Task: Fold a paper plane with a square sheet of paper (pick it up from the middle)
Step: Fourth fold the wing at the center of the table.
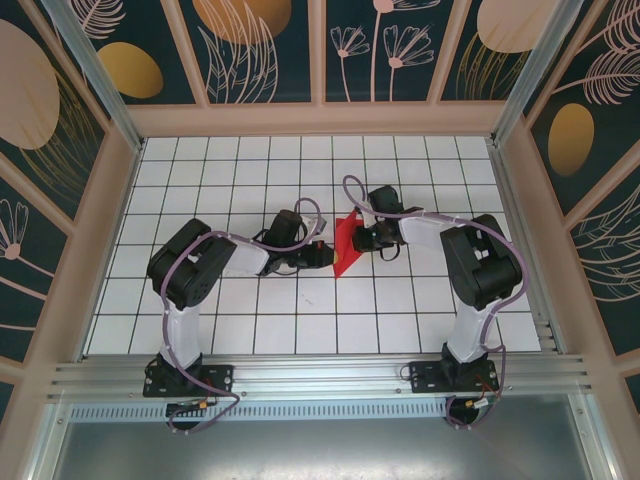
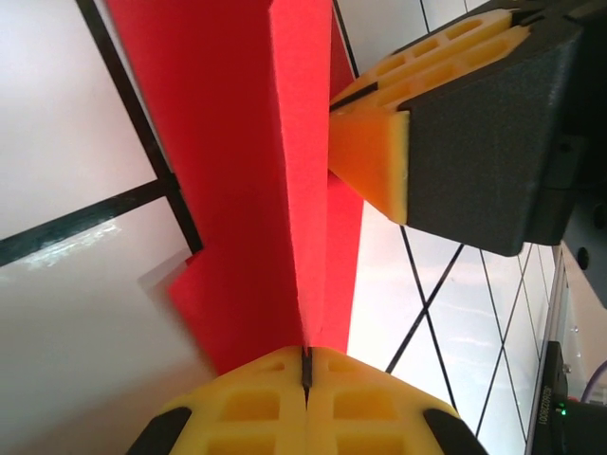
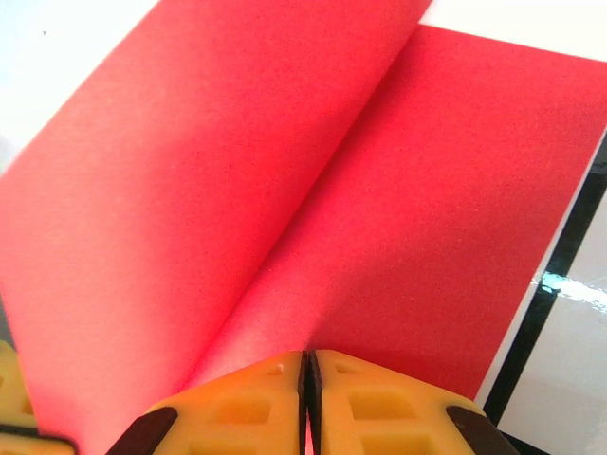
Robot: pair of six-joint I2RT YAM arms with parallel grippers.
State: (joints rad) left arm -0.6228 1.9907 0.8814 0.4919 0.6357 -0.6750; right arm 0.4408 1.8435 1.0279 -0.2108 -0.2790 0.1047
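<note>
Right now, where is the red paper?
In the top view the red paper is near the table's centre, gripped by the left tool on its left; the right tool is on its right.

Lab robot cell, gridded table (image 1: 300, 330), aluminium frame (image 1: 320, 372)

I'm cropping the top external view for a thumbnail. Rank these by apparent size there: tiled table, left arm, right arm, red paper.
1. the tiled table, by far the largest
2. the left arm and the right arm, which look alike, so unranked
3. the red paper, smallest
</note>
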